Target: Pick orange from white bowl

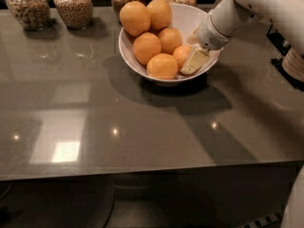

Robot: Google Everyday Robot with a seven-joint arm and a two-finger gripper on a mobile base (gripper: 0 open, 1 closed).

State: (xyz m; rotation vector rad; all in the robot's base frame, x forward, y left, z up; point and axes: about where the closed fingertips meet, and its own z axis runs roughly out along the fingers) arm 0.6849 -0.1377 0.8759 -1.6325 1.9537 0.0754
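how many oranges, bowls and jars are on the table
oranges: 6
white bowl: 1
glass jars: 4
total: 11
The gripper is inside the bowl at its right side, next to the smallest orange.

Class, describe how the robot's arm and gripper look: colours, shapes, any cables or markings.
The arm is a smooth, glossy white tube with rounded casings, narrowing to a cylindrical wrist. The gripper, in the right side of the white bowl beside the orange, ends in a flat, pale cream wedge. No cables or markings show.
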